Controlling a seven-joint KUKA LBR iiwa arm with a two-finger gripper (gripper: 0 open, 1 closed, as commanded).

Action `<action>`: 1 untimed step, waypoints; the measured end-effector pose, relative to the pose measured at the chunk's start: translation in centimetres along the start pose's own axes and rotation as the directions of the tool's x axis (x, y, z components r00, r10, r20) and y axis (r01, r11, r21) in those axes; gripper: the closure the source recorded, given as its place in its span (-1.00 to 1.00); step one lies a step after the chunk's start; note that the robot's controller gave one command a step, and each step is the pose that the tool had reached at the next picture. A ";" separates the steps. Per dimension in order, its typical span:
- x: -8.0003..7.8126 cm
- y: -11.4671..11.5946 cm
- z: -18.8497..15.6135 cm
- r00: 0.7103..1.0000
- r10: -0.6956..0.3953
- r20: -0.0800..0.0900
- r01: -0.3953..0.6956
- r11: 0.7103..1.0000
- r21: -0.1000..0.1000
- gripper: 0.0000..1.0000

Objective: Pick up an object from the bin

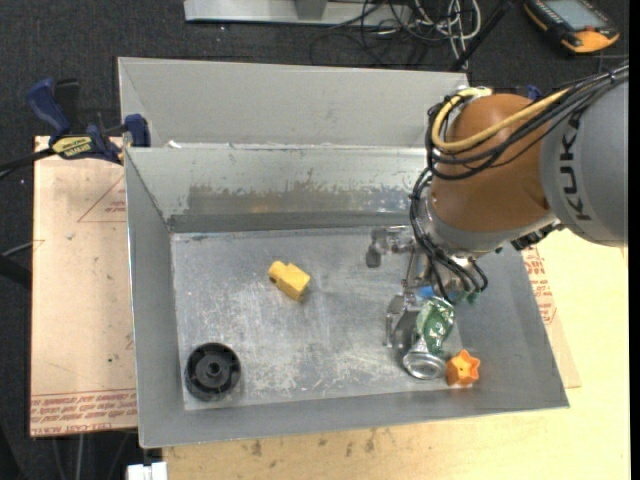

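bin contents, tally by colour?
yellow block: 1
black round disc: 1
green crushed can: 1
orange small piece: 1
Total: 4

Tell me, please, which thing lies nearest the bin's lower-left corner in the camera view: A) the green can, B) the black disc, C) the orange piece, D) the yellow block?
B: the black disc sits in that corner, while the yellow block lies nearer the middle and the green can and orange piece lie at the lower right.
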State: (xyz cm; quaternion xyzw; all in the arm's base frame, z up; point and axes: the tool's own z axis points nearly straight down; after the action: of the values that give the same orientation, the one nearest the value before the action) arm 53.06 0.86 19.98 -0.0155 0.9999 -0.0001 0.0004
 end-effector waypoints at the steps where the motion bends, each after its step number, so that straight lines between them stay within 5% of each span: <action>1: 1.0 -2.2 3.6 0.996 -0.094 0.011 0.094 0.996 -0.003 -1.00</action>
State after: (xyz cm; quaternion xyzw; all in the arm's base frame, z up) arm 52.15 -1.40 16.34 -0.0624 0.9980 0.0017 0.0057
